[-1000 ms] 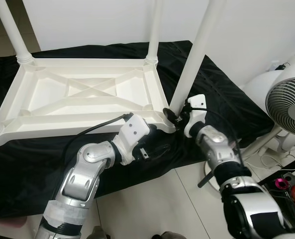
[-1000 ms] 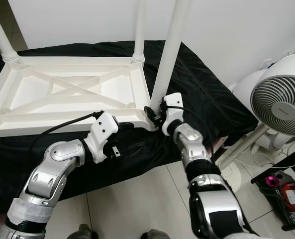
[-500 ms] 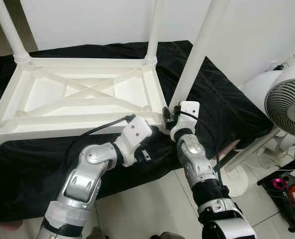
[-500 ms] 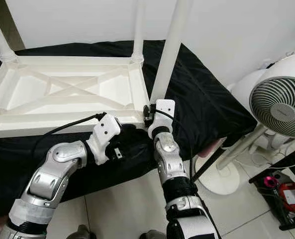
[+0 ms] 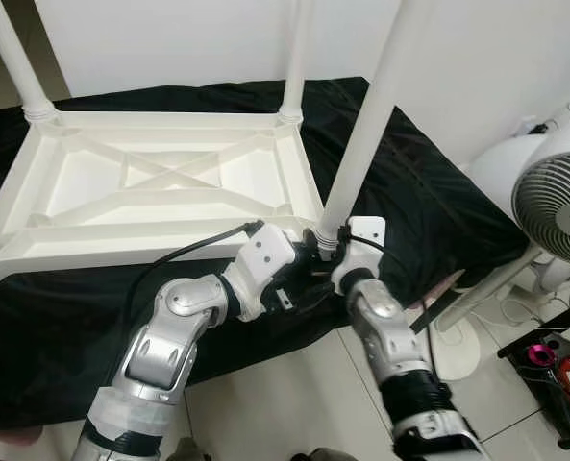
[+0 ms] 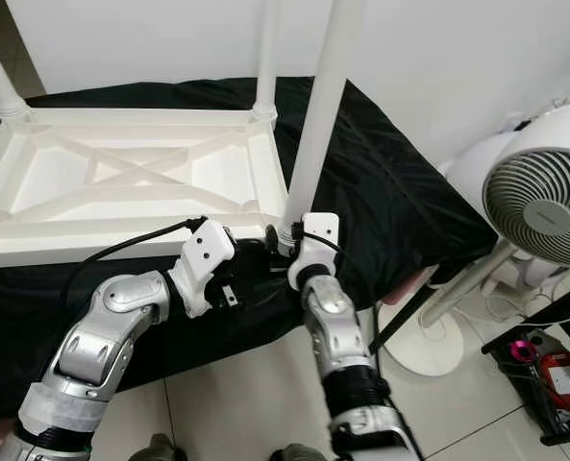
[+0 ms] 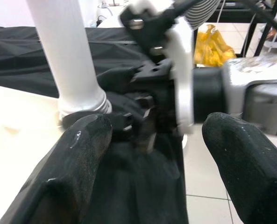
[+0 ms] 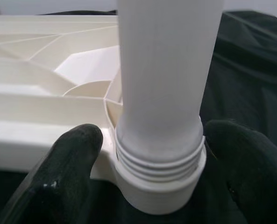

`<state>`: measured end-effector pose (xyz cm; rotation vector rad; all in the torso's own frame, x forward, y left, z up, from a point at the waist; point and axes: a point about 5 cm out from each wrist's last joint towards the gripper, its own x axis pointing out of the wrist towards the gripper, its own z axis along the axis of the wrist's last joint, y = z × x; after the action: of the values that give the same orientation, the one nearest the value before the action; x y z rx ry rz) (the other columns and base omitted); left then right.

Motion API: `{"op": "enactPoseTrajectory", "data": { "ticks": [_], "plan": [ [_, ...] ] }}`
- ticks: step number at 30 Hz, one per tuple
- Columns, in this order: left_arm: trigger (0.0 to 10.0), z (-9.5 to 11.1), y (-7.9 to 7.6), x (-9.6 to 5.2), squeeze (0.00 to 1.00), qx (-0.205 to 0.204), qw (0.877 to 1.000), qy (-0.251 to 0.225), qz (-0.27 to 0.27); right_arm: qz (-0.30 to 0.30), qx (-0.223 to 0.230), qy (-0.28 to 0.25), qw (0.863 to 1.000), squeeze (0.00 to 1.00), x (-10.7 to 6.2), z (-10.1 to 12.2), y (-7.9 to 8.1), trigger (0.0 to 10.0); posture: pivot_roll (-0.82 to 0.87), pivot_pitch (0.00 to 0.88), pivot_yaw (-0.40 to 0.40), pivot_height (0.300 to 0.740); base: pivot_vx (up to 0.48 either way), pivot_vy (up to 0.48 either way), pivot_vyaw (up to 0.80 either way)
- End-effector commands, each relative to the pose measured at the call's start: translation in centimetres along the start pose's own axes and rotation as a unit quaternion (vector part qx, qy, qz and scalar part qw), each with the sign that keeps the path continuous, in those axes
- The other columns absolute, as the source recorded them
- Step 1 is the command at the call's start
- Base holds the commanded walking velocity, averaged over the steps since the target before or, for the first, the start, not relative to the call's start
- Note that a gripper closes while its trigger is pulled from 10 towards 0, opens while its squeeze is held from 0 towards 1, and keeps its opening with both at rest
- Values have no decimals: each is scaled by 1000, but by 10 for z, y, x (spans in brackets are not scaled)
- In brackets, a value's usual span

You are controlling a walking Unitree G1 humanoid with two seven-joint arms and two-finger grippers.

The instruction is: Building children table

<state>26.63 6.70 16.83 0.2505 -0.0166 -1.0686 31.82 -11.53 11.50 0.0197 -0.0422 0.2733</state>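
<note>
A smooth white plastic tabletop (image 5: 160,182) with cross ribs lies upside down on black cloth (image 5: 429,192). At its near right corner stands a round leg (image 5: 361,144) (threaded at the base). The right claw (image 8: 152,182) straddles that base, fingers open. The left claw (image 7: 152,149), also open, reaches beside it.

Looks like a room in a home: pale tiled floor (image 5: 294,394), plain white wall (image 5: 169,38), white pedestal fan (image 5: 554,206) w/ cord on the right, black rack (image 6: 544,355) w/ household bits beside it. Black cloth (image 5: 429,192) covers a low surface; upturned white kids' table (image 5: 160,182) on top.
</note>
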Motion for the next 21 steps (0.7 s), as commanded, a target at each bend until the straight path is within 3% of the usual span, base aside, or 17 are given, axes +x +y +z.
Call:
{"op": "enactPoseTrajectory", "data": {
  "ticks": [1, 3, 6, 10, 21],
  "plan": [
    [10000, -1, 0, 2, 0, -3, 999, 2, 33, 13, -6, -5, 1000, 0, -3, -1, -1, 10000, -42, 5, -49, 740, 0, 0, 0],
    [10000, -1, 0, 2, 0, -4, 999, 2, 32, 26, -10, 0, 1000, 0, -4, -2, -6, 10000, -43, 5, -48, 740, 0, 0, 0],
    [10000, 0, 1, 3, 0, -3, 999, 2, 33, 70, -22, 0, 997, 0, -3, 2, -26, 10000, -41, 2, -50, 740, 0, 0, 0],
    [10000, 0, 2, 3, 0, -2, 999, 1, 34, 102, -29, 2, 994, 0, 0, 7, -35, 10000, -37, 0, -52, 740, 0, 0, 0],
    [10000, 1, 4, 2, 0, 2, 999, -1, 42, 206, -65, 29, 976, 0, 22, 10, -31, 10000, -17, 0, -57, 740, 0, 0, 0]
  ]
}}
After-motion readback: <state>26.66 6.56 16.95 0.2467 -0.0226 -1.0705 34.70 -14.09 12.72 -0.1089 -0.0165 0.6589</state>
